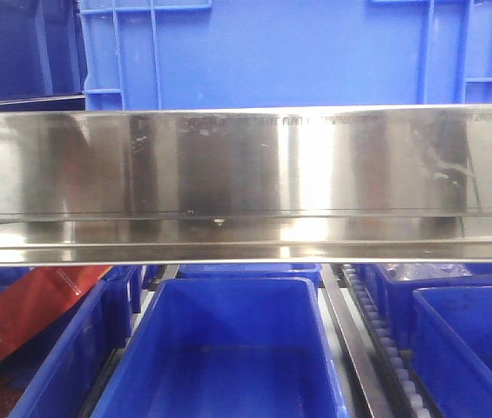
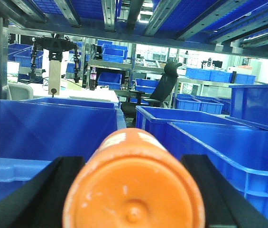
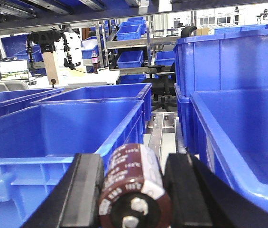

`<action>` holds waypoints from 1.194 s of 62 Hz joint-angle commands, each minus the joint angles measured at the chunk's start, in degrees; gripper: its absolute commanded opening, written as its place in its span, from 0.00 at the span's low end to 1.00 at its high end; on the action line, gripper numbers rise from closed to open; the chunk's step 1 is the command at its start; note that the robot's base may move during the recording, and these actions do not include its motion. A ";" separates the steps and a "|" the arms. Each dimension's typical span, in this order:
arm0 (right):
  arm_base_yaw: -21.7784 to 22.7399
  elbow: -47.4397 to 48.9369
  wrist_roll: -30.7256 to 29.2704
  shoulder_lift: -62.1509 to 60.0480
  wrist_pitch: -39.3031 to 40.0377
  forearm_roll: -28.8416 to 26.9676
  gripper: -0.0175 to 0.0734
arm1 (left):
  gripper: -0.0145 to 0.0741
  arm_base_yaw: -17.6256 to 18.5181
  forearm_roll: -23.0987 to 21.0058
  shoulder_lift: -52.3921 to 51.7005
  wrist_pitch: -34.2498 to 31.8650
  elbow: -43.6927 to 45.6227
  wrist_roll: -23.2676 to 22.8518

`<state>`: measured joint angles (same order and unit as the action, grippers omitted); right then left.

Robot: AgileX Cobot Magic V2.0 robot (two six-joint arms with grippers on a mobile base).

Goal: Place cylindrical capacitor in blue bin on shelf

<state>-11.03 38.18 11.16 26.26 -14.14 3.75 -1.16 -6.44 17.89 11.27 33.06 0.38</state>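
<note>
Right wrist-mounted: right gripper (image 3: 134, 164) clamps the cylindrical capacitor (image 3: 134, 187) lengthwise between its fingers (image 3: 84, 190), blue bins (image 3: 77, 128) apparently flanking ahead; left gripper (image 2: 133, 164) clasps an orange container (image 2: 134, 194).

The rail (image 1: 246, 161) across the middle of the front view is bare silvery steel, with bright white glare patches and dark streaky reflections. Above it the crate (image 1: 289, 52) is bright blue. The bins (image 1: 228, 348) below are the same blue, deeper in shadow, with a line of white rollers (image 1: 383, 335) at lower right.

The tube (image 2: 134, 190) is orange with pale scuffs on its end, framed by the black fingers (image 2: 34, 194) of the left gripper (image 2: 134, 159).

The capacitor (image 3: 134, 185) has a dark brown sleeve with white lettering, a black end and silver screws. It is framed by the black fingers (image 3: 84, 190) of the right gripper (image 3: 134, 159).
</note>
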 commanded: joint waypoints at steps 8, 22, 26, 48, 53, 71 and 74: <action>-0.05 -0.01 -0.25 -0.14 1.72 0.42 0.01 | 0.04 0.14 -0.41 -0.30 -1.55 0.18 0.07; -0.05 -0.01 -0.25 -0.14 1.71 0.19 0.01 | 0.04 0.14 -0.54 -0.30 -1.36 0.18 0.07; -0.05 -0.01 -0.25 -0.14 1.30 -1.62 0.01 | 0.04 0.26 -0.80 -0.11 -1.47 0.42 0.07; -5.47 10.35 -5.03 12.19 2.61 -1.66 0.01 | 0.04 8.91 -0.94 18.16 3.50 15.80 7.11; -8.14 13.26 -5.85 16.77 2.61 -1.66 0.01 | 0.04 13.20 -0.94 23.89 2.89 19.57 7.11; -11.51 23.58 -5.85 33.79 4.20 -1.66 0.01 | 0.04 26.00 -0.94 46.08 -7.27 32.41 7.11; -11.51 24.68 -5.85 35.93 5.43 -1.66 0.01 | 0.04 26.73 -0.94 49.46 -8.93 34.20 7.11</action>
<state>-22.44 60.83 5.84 59.11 -12.10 2.02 23.85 -6.91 62.65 7.51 63.92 7.34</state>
